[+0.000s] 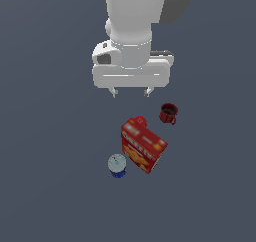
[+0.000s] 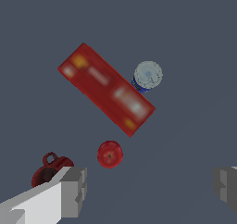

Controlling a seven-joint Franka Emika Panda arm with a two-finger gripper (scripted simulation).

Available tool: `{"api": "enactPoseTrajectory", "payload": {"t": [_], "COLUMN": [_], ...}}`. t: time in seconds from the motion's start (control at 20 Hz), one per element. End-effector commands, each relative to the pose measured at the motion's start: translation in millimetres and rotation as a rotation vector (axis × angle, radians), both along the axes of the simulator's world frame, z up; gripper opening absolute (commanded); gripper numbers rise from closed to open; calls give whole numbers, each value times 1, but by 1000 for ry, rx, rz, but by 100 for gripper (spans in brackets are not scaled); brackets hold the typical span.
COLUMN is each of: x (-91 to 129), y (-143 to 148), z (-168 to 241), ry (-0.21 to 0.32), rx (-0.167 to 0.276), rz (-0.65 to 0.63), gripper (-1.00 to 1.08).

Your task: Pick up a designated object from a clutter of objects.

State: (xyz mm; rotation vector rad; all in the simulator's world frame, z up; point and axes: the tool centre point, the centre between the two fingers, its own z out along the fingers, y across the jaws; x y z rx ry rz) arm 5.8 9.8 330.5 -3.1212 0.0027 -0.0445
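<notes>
The big white robot arm (image 1: 135, 31) hangs over a dark gray floor (image 1: 45, 186). Its gripper (image 1: 131, 92) is up in the air with the jaws spread wide, and nothing is in them.

The biggest thing on the floor is the red-and-yellow box (image 1: 144, 145). Next in size is the dark red mug (image 1: 168, 113), which in the exterior view sits at about 2 o'clock from the box, a little apart from it. The red apple (image 2: 109, 154) is about as big as the mug. In the exterior view only a small bit of it peeks out behind the box's top corner, at about 12 o'clock from the box. The small clear-and-blue round thing (image 1: 117, 165) sits at about 8 o'clock from the box, just beside it.

I think the job has only just started. The apple is not picked up yet. The gripper has to go down, close on the apple, and lift it.

In the wrist view the apple lies between the two fingers (image 2: 74, 190), but nearer to the one beside the mug. It is also a bit ahead of the fingertips, toward the box. It is well below the jaws and not touching them. The box is close to the apple, so the fingers could bump it.
</notes>
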Motion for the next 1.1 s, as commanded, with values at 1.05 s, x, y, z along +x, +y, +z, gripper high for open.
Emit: {"api": "enactPoseTrajectory", "payload": {"t": [1.05], "x": [8], "y": [-3], "z": [1], "ry": [-43], "rx": [1], "rz": [-15], "gripper": [100]}}
